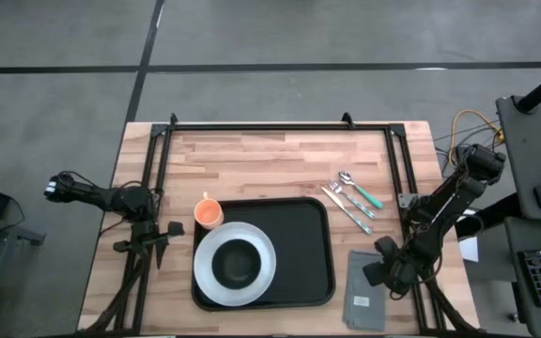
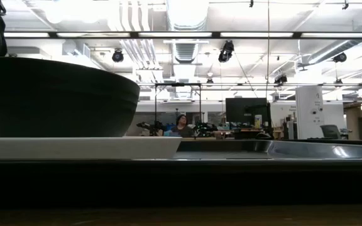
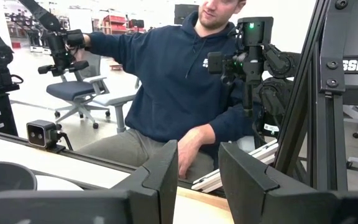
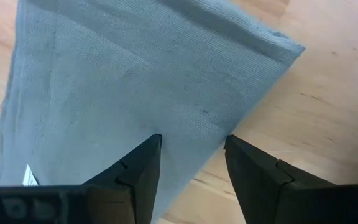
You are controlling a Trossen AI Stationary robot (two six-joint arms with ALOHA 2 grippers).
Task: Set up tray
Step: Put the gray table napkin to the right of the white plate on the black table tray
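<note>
bowl [image 1: 237, 263] on plate [image 1: 210, 272] in tray [image 1: 303, 253], napkin [image 1: 364, 291] right of tray

Wooden tabletop [image 1: 280, 155] with black frame rails. Black tray [image 1: 303, 253] sits at front centre. White plate [image 1: 205, 272] on tray's left part, overhanging left rim; dark bowl [image 1: 237, 264] on plate. Orange cup [image 1: 208, 212] on tray's rear-left corner. Cutlery [image 1: 350, 200] with teal handles lies diagonally, right of tray. Grey folded napkin [image 1: 365, 291] front right. Right tool [image 1: 380, 272] over napkin's right edge, fingers astride it. Left tool [image 1: 161, 241] left of tray, apart from it.
</note>
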